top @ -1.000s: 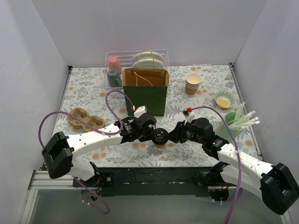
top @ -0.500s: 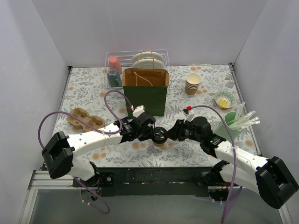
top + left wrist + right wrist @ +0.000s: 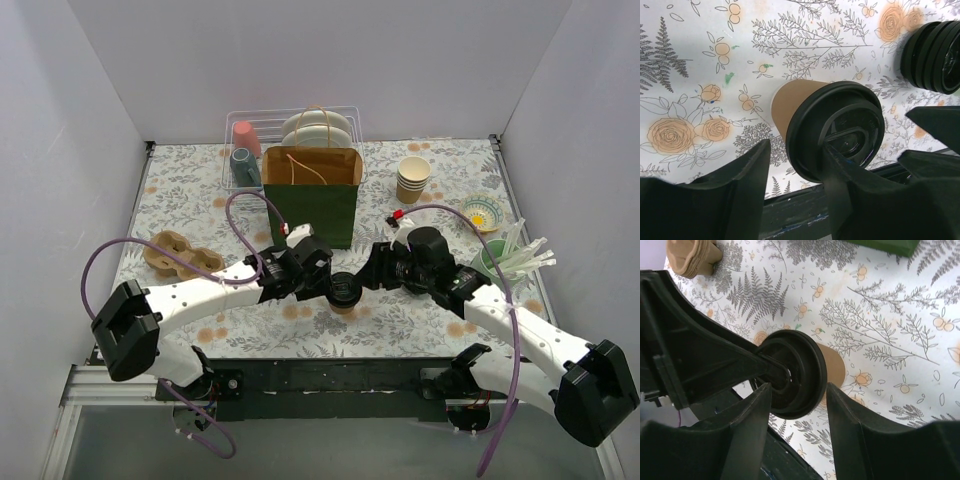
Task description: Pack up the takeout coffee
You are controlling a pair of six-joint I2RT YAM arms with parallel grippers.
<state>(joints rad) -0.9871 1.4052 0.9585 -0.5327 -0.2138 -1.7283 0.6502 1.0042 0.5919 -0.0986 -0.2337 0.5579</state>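
The takeout coffee (image 3: 343, 291), a brown paper cup with a black lid, stands on the flowered table near the front, between my two grippers. My left gripper (image 3: 320, 281) reaches it from the left and is open. In the left wrist view one finger (image 3: 842, 175) lies over the lid (image 3: 840, 127), while the other stands clear of the cup (image 3: 790, 102). My right gripper (image 3: 371, 274) comes from the right, also open. In the right wrist view its fingers straddle the lid (image 3: 802, 372) without closing on it, and the left gripper's finger (image 3: 767, 367) rests on the lid top.
An open green paper bag (image 3: 312, 197) stands just behind the cup. A moulded cup carrier (image 3: 182, 255) lies at the left. Lidless paper cups (image 3: 413, 178), a bowl (image 3: 482, 212) and a green cup of straws (image 3: 503, 268) sit at the right. Stacked black lids (image 3: 932, 52) lie close by. A dish rack (image 3: 290, 135) is at the back.
Both grippers' jaws have widened around the lid. The right arm's wrist has swung a little farther back over the table. The cup has stayed where it was.
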